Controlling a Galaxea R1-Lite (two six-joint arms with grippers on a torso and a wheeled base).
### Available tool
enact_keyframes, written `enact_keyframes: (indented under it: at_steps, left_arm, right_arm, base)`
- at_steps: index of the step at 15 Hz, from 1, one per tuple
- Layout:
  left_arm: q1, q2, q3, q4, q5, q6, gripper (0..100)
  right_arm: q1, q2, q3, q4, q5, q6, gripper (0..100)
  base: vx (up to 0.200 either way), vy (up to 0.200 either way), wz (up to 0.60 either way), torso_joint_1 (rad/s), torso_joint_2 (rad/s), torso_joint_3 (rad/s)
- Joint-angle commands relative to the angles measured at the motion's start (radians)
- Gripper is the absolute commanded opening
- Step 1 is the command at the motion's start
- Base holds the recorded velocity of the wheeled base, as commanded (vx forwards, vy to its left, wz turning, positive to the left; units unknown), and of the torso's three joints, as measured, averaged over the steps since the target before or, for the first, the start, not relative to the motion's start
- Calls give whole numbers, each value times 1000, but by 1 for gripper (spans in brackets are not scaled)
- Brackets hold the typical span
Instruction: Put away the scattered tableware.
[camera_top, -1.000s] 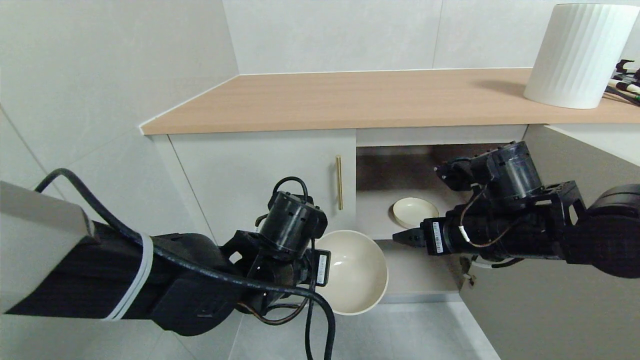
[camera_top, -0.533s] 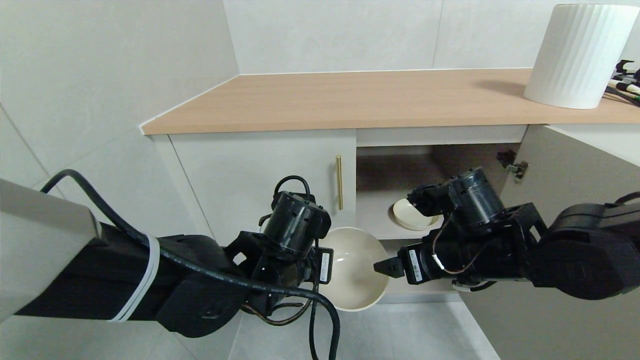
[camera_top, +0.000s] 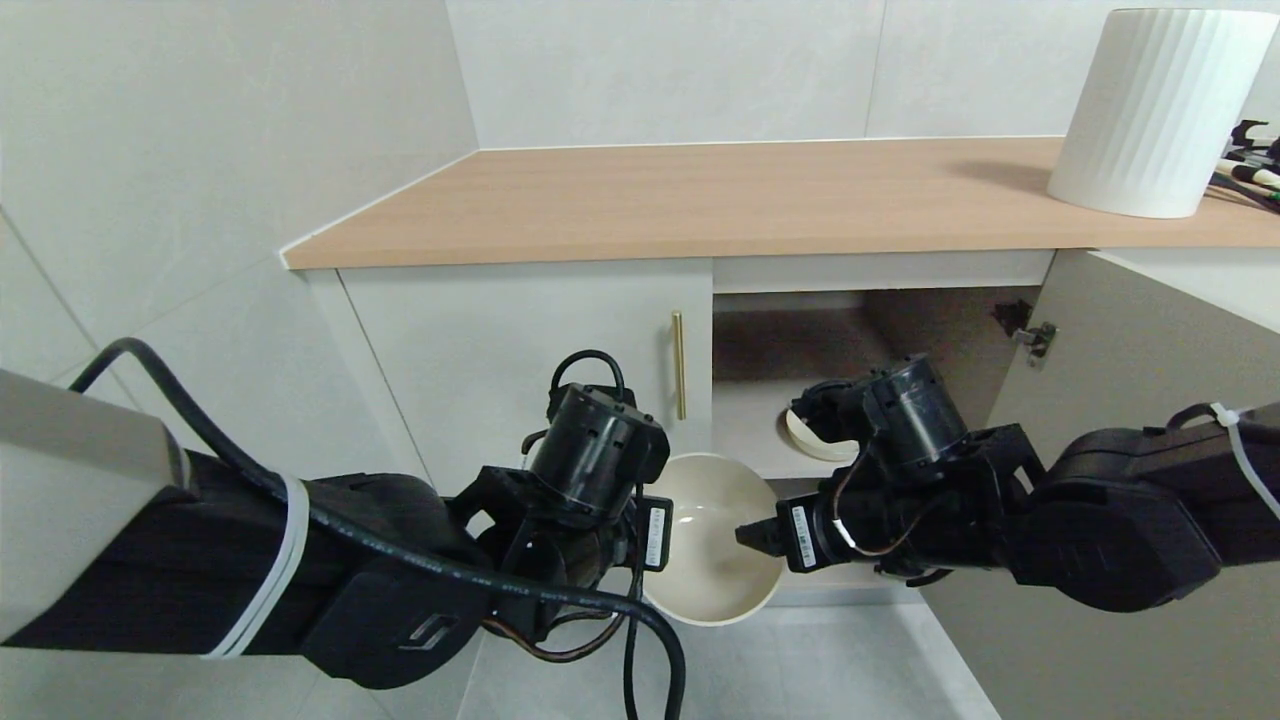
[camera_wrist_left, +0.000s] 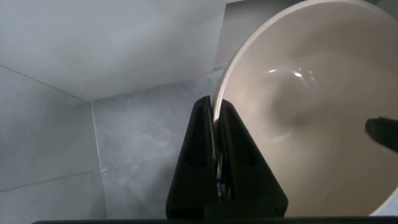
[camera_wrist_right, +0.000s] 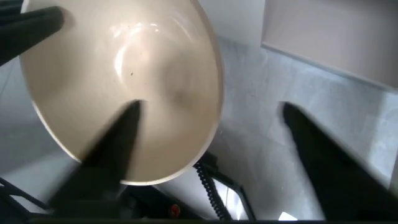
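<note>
My left gripper (camera_top: 648, 535) is shut on the rim of a large cream bowl (camera_top: 712, 545), held tilted in front of the open cabinet. In the left wrist view the two fingers (camera_wrist_left: 214, 115) pinch the bowl (camera_wrist_left: 311, 112) at its edge. My right gripper (camera_top: 752, 535) is at the bowl's opposite rim. In the right wrist view it (camera_wrist_right: 211, 109) stands open, one finger over the inside of the bowl (camera_wrist_right: 124, 68) and the other outside. A small cream plate (camera_top: 808, 438) lies on the cabinet shelf, partly hidden behind the right wrist.
The cabinet's right door (camera_top: 1130, 340) stands open. Its left door (camera_top: 520, 350), with a gold handle (camera_top: 678, 365), is closed. On the wooden countertop (camera_top: 700, 200) stand a white ribbed container (camera_top: 1160, 110) and some utensils (camera_top: 1250, 165) at the far right. Grey tiled floor lies below.
My right gripper has moved left and down from the cabinet opening to the bowl's rim. The left gripper has shifted the bowl slightly up and towards the right arm.
</note>
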Motion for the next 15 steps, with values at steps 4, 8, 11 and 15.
enact_keyframes:
  at_steps: [4,8,11,15]
  left_arm:
    - [-2,-3,0,0,0,0,0]
    - [-2,0,1,0,0,1,0]
    - [-2,2,1,0,0,1,100]
    - [-2,-15,0,0,0,1,100]
  right_arm:
    - [5,7,0,-8,-1,4,0]
    - [7,6,2,-8,-3,2,0]
    - [7,6,2,-8,-3,2,0]
    - [4,4,0,-8,-7,2,0]
  base:
    - [0,0,0,0,0,0]
    - [0,0,0,0,0,0]
    - [0,0,0,0,0,0]
    - [0,0,0,0,0,0]
